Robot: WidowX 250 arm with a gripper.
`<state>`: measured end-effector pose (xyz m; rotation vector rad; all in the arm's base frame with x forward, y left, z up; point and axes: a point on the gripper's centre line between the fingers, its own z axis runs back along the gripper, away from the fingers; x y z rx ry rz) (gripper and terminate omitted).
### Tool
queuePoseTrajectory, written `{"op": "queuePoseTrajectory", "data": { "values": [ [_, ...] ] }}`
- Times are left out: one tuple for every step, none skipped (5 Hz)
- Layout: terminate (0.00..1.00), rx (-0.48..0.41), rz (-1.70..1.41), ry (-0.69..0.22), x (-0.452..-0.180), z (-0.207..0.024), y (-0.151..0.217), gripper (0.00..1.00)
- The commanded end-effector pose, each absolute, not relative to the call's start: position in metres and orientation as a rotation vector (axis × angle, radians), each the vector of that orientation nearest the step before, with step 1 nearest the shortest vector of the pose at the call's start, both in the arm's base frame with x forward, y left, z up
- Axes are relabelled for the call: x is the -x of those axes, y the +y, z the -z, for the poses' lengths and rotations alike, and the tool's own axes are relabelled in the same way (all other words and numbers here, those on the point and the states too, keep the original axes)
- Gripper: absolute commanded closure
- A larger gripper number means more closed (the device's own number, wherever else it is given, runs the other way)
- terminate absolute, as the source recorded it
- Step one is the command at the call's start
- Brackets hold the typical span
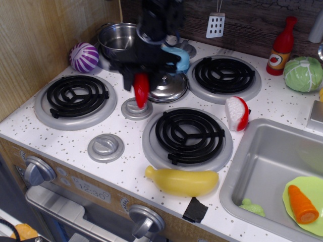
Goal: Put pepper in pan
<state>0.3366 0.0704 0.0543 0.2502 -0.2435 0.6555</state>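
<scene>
My gripper (pixel 141 79) is shut on the red pepper (pixel 141 89) and holds it in the air, hanging point down over the small knob disc between the burners. The steel pan (pixel 117 39) stands on the back left burner, up and to the left of the gripper, and looks empty; the arm covers its right side. The pepper's stem is hidden between the fingers.
A domed steel lid (pixel 168 86) and a light-blue bowl (pixel 180 58) sit just right of the gripper. A purple ball (pixel 84 57) lies left of the pan. A red-and-white toy (pixel 237 113), yellow squash (pixel 181 181), sink (pixel 272 166), red bottle (pixel 280 48) and green cabbage (pixel 303 73) are to the right.
</scene>
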Motion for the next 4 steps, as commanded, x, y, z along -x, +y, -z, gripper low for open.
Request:
{"op": "queuePoseTrajectory", "data": {
  "values": [
    [0.00,-0.293,-0.484,-0.303,-0.365,-0.080,0.112,1.00],
    [0.00,-0.313,-0.355,-0.300,-0.385,-0.091,0.134,1.00],
    [0.00,-0.299,-0.245,-0.255,-0.404,-0.099,0.157,1.00],
    [0.00,-0.264,-0.147,-0.256,-0.414,-0.101,0.172,1.00]
  ]
}}
